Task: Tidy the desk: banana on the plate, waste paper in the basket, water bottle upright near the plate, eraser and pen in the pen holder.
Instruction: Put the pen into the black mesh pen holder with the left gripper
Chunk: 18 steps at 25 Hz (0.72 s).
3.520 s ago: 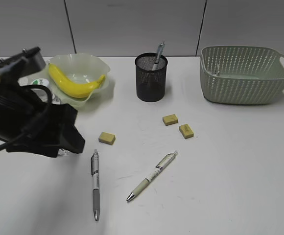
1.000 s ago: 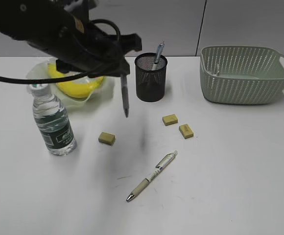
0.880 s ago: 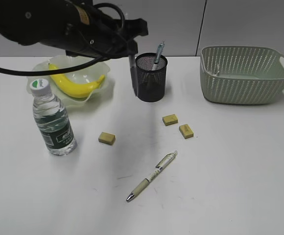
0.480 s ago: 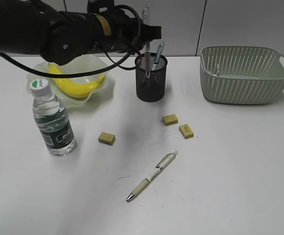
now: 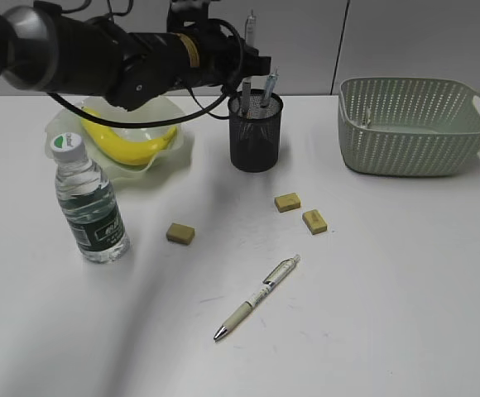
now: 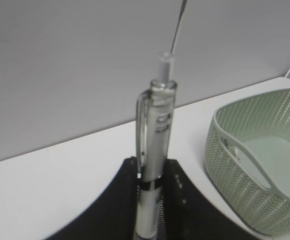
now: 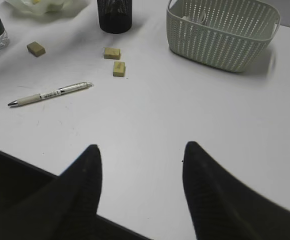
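Our left arm (image 5: 99, 58) is mostly matte black, a thick rounded body. Black cables (image 5: 215, 83) loop loose beside the pen holder (image 5: 256, 131), on its left. A narrow yellowish band (image 5: 192, 50) rings the arm just left of the holder's rim. Left fingers (image 6: 115, 200): black, flat, flaring outward. Right fingers (image 7: 207, 185): black, two broad tapered prongs with rounded tips and a fine-textured surface, over the white bench (image 7: 150, 115).
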### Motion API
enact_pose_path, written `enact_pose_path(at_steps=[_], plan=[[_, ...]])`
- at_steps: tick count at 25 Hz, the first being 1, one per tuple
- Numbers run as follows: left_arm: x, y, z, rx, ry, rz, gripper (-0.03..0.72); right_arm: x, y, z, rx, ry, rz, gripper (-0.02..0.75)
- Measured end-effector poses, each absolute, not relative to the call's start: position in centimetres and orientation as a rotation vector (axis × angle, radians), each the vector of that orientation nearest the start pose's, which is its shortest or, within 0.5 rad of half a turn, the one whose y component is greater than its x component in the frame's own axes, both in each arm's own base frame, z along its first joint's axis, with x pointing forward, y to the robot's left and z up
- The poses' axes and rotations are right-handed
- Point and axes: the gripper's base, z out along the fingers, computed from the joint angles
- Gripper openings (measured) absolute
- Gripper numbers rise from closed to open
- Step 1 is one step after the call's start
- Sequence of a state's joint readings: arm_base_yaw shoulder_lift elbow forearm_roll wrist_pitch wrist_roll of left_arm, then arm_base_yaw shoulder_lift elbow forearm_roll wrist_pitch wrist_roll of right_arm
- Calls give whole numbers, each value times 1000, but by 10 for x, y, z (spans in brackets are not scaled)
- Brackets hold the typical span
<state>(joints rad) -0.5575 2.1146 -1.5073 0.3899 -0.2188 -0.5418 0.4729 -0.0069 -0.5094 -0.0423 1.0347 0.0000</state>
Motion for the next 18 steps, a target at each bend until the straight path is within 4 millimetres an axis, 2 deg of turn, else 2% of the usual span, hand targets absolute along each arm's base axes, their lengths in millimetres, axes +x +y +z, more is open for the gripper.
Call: enact_pose_path(at_steps=[8,12,14,18], plan=[[424,-270,175,434,1874,-600,104,-4,-6,282,-469,1955,253,420],[425,-269,167,436,1899,-590,106,-4,-6,282,-469,1955,253,420],[425,-269,167,433,1897,-591,141,-4,-6,282,-469,1955,253,420],[425,-271,169,436,1887,-597,318,-4,-6,282,-469,1955,253,420]])
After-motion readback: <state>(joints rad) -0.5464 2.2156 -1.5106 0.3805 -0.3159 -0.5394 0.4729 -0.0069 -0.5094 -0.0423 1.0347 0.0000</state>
